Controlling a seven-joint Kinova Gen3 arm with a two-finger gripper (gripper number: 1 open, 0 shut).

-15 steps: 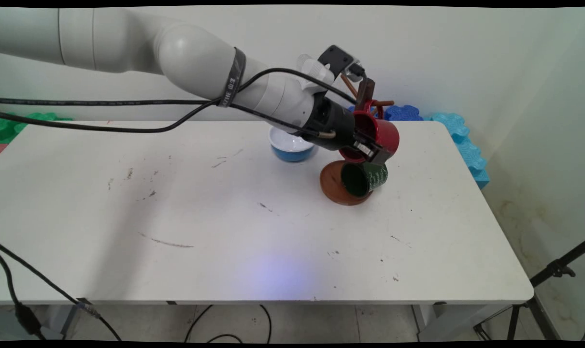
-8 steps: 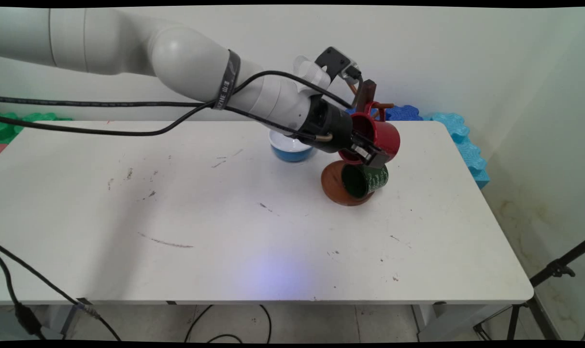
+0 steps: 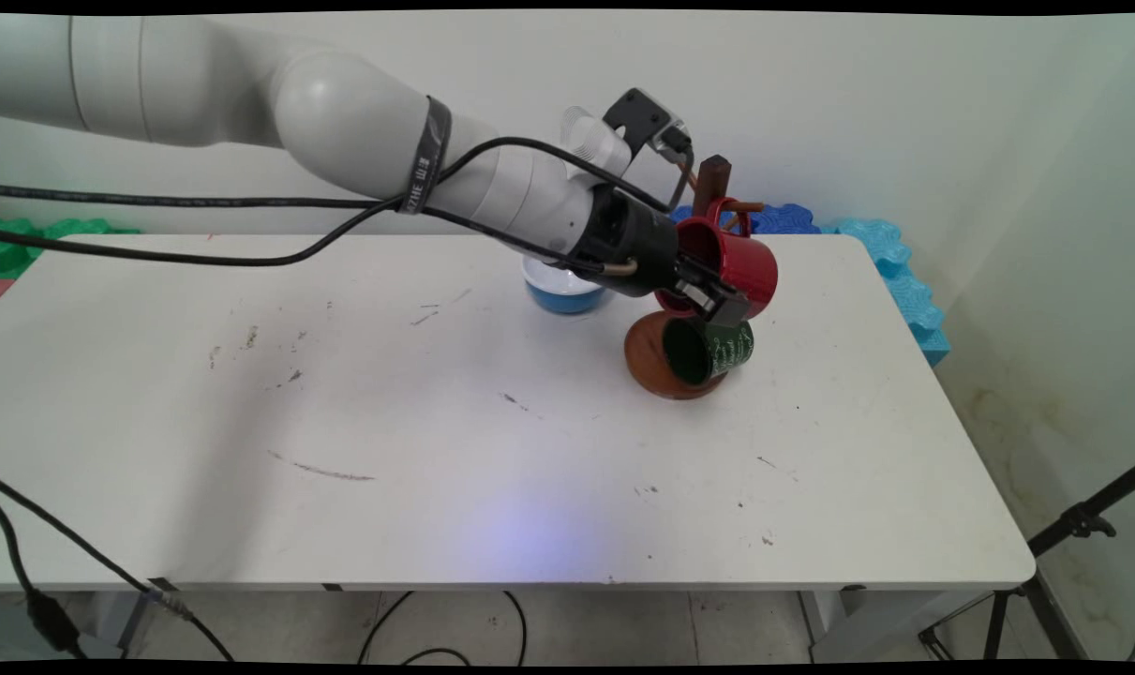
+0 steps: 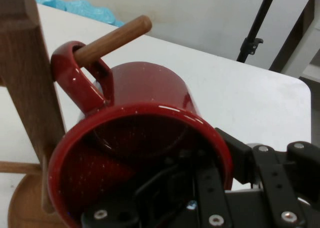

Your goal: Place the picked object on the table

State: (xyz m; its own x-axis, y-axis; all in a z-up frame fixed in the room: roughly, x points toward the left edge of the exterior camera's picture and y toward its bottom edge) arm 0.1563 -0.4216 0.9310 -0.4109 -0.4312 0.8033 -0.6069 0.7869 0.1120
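Note:
A red mug (image 3: 741, 263) (image 4: 150, 92) hangs tilted by its handle on an upper peg (image 4: 112, 37) of a brown wooden mug tree (image 3: 714, 178) (image 4: 25, 77). My gripper (image 3: 717, 302) (image 4: 220, 158) comes at it from the left and is shut on the mug's rim, with one finger inside the cup and the other outside. A dark green mug (image 3: 712, 349) hangs lower on the same tree, just under the gripper and over the tree's round base (image 3: 644, 361).
A blue bowl with a white inside (image 3: 562, 291) sits behind the arm's wrist, left of the tree. Blue foam tiles (image 3: 890, 262) line the table's (image 3: 436, 450) far right edge. A black tripod (image 3: 1073, 525) stands on the floor at right.
The arm has drawn a little to the left and the gripper has stayed at about the same height. The red mug stays on its peg with the gripper on its rim.

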